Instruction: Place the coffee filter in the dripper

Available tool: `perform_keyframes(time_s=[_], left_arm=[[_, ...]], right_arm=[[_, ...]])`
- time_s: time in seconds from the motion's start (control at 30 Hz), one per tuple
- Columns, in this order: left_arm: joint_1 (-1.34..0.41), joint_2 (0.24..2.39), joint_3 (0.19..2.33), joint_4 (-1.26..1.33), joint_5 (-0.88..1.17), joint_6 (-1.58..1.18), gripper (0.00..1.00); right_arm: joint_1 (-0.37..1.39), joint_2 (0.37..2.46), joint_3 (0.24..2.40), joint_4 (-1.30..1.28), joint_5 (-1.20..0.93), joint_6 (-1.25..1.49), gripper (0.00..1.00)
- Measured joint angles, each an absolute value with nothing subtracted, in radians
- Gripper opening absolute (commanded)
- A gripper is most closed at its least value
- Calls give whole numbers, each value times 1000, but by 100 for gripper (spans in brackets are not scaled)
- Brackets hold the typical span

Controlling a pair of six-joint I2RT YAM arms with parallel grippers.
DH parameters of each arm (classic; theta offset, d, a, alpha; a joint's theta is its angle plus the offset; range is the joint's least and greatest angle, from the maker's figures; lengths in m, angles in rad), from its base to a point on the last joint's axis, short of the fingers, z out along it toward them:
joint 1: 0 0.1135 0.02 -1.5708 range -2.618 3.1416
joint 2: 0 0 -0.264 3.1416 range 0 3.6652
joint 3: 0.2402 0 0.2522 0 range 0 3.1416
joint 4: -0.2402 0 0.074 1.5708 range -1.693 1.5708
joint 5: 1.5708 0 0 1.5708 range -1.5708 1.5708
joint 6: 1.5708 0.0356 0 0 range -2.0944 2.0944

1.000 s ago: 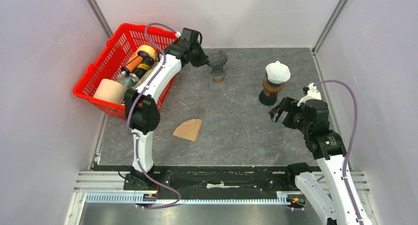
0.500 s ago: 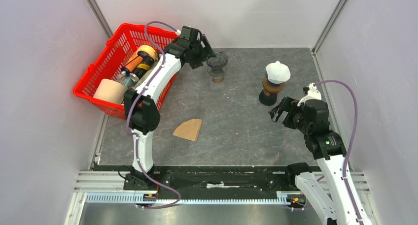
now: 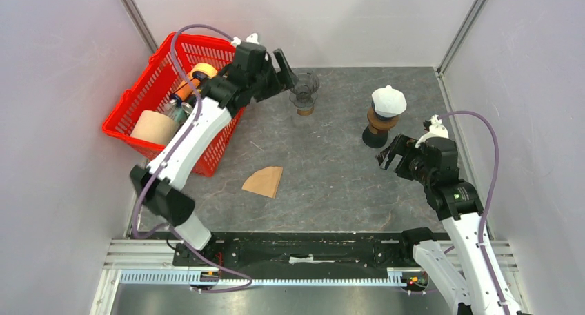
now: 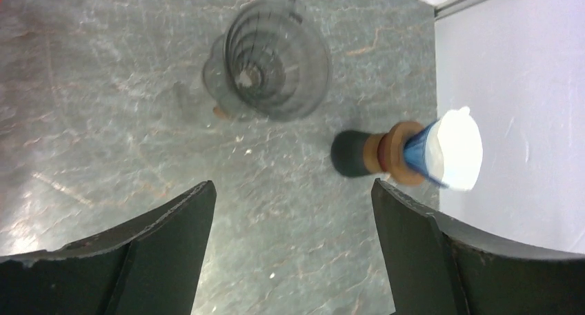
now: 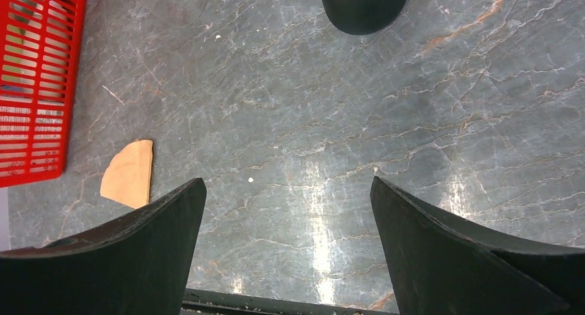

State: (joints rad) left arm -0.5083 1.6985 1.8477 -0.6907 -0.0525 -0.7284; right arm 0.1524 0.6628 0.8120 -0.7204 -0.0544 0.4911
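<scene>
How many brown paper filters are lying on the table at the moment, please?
1: the brown filter lies flat on the table near the red basket, apart from the glass dripper. The white cap on the stand may be more filters; I cannot tell.

Basket (image 3: 181, 45) far left, dripper (image 3: 304, 91) right of it, grinder (image 3: 385, 115) right of dripper, filter (image 3: 264, 182) on table (image 3: 331, 191) in front

A lab test booth; plain white panel walls (image 3: 62, 67), aluminium mounting rail (image 3: 310, 281), grey slab table (image 3: 331, 180).
</scene>
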Motion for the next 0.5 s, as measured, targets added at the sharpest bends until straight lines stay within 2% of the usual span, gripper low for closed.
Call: perform_keyframes(time_s=[0.1, 0.33, 0.5], left_arm=[[-553, 1561, 1698, -674, -110, -711, 91], [-603, 1211, 1152, -640, -209, -741, 91], [-634, 964, 857, -654, -244, -810, 91]], right_arm=[[152, 664, 812, -720, -58, 491, 97], [152, 682, 812, -717, -116, 490, 97], [152, 743, 807, -686, -189, 499, 97]])
